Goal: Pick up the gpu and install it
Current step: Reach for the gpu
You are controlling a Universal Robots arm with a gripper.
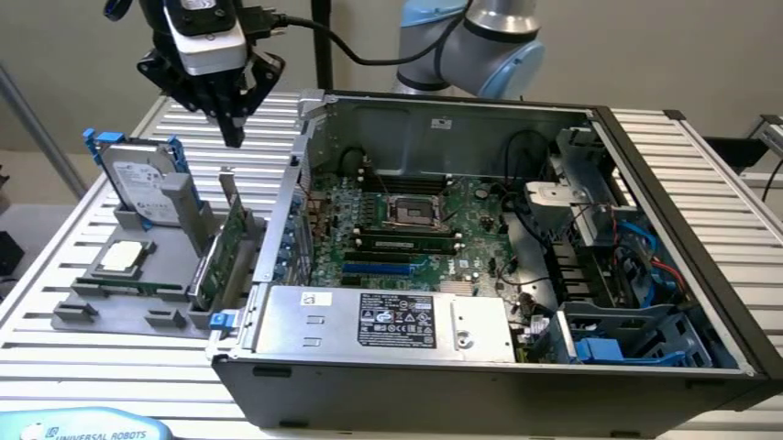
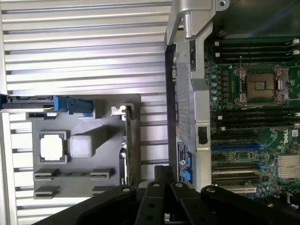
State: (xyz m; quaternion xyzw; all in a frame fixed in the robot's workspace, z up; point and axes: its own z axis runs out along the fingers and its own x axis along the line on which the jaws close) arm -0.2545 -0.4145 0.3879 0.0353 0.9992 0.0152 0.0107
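Hovering over bench beside grey holder (image 1: 123, 302), claw (image 1: 231, 137) clenched on nothing, tips pointing down, well above gpu (image 1: 227, 249). Gpu stands on edge in holder on slatted bench (image 1: 73, 367), green face showing, just beside open computer case (image 1: 685, 183); hard drive (image 1: 137, 179) upright on its other side. Step, as judged: approach for pickup; card untouched, nothing installed. Grasp calls for claw parted, lined across thin top edge, lowered straight, clear of drive and case wall.

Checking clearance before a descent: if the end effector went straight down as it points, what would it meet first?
Probably the slatted bench, between the gray holder and the computer case; depth is unclear.
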